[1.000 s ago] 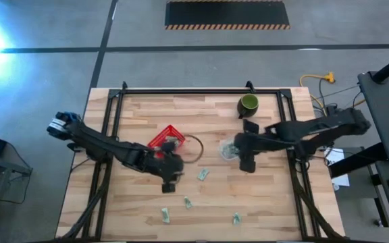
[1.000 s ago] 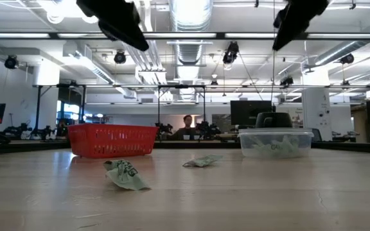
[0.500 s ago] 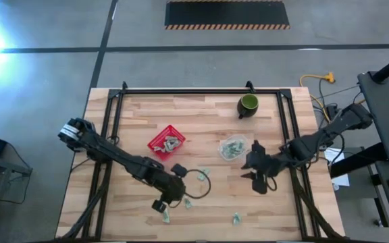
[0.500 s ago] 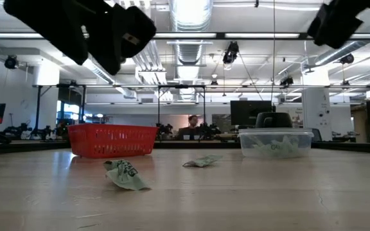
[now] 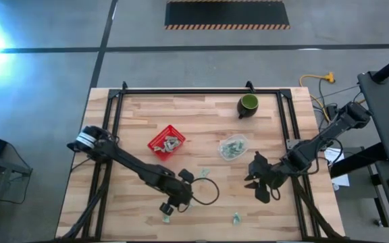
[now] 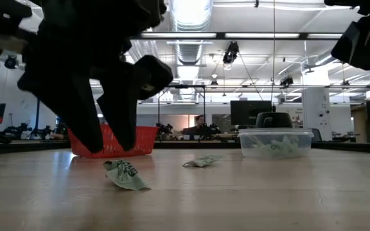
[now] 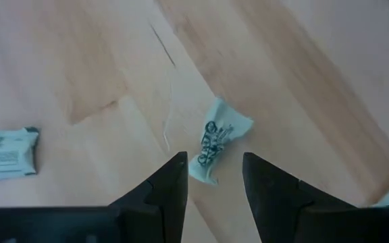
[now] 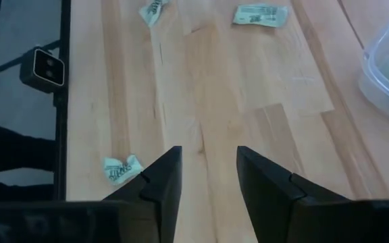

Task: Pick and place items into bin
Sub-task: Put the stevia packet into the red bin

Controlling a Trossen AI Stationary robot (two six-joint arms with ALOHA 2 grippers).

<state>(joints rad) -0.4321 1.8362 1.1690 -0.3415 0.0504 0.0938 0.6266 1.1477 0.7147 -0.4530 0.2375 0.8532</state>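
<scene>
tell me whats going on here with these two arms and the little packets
Two robot arms are clearing small green-and-white packets off a wooden table into containers. The left gripper hangs open just above one packet near the table's front edge, not gripping it. The right gripper is open and empty over bare wood, with another packet lying off to one side. A red basket and a clear tub already hold some packets. A green cup stands at the back.

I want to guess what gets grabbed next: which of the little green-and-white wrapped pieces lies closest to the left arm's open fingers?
The crinkly green-and-white wrapped piece lying right ahead of the left gripper; the flat wrapped piece lies well off to one side.
</scene>
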